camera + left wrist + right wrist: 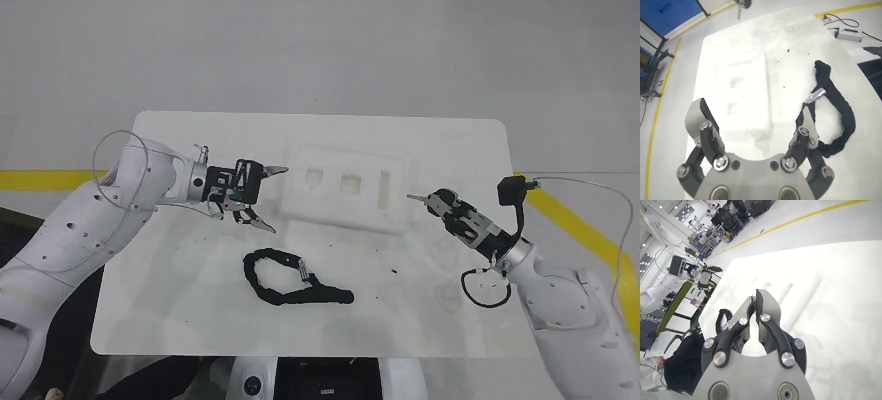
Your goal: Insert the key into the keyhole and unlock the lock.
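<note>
Key [413, 196] was seen pinched in the right gripper [754, 296], and what a firm pinch it was: the two ribbed pads were pressed together on the key's head, with the silver blade left sticking out past the fingertips. In the top view the blade was pointed toward the right end of the white foam block [345, 212], just beside that end and lifted off the white table [200, 300]. Across the table the left gripper [753, 101] was held with its jaws spread wide and nothing caught between them. It was hung over the table at the left end of the foam block, one fingertip close to the block's corner. Three rectangular recesses were cut into the foam block, in a row along its length. Down on the table lay the lock [325, 296], a black fabric-sleeved chain curled into a loose loop, placed in front of the foam block on the robot's side and touched by neither gripper. A short shiny metal cylinder [818, 94] was shown at one end of the chain, resting against the black sleeve. In the left wrist view this metal end was found just beyond one of the spread fingers, very near its tip. The key was kept well apart from the lock, over by the right side of the table. A few dark specks were scattered on the tabletop near the chain.
</note>
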You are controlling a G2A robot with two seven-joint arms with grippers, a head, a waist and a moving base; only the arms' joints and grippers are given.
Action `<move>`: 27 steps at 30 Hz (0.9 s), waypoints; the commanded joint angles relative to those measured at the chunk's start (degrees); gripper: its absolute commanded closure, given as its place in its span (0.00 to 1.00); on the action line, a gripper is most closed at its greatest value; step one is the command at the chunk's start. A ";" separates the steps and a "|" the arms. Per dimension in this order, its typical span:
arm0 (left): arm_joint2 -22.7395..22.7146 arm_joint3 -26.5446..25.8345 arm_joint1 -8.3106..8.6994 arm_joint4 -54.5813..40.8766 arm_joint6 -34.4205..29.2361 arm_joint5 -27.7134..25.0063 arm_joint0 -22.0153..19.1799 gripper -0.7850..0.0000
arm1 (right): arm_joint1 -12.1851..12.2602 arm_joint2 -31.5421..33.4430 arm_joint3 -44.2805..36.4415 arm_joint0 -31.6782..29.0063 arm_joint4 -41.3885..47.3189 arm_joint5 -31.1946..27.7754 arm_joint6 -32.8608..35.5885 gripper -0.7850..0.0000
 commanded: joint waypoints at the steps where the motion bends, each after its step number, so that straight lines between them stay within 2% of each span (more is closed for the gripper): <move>1: 4.28 -0.13 0.75 1.63 2.26 0.00 -1.97 0.00 | -0.03 -0.09 0.18 0.08 0.02 0.10 -0.03 1.00; 4: 8.55 0.47 1.42 2.21 4.97 0.00 -4.68 0.00 | -0.09 -0.24 0.46 0.23 0.11 0.64 -0.30 1.00; 17: 8.55 0.47 1.42 2.21 4.97 0.00 -4.68 0.00 | -0.16 -0.21 0.88 0.30 0.32 1.01 -0.92 1.00; 21: 8.81 -1.89 1.37 2.41 2.43 0.00 -2.81 0.00 | -0.16 -0.21 0.88 0.30 0.32 1.01 -0.92 1.00; 27: 12.04 -3.59 0.92 4.42 2.32 0.00 -1.40 0.00 | -0.16 -0.21 0.88 0.30 0.32 1.01 -0.92 1.00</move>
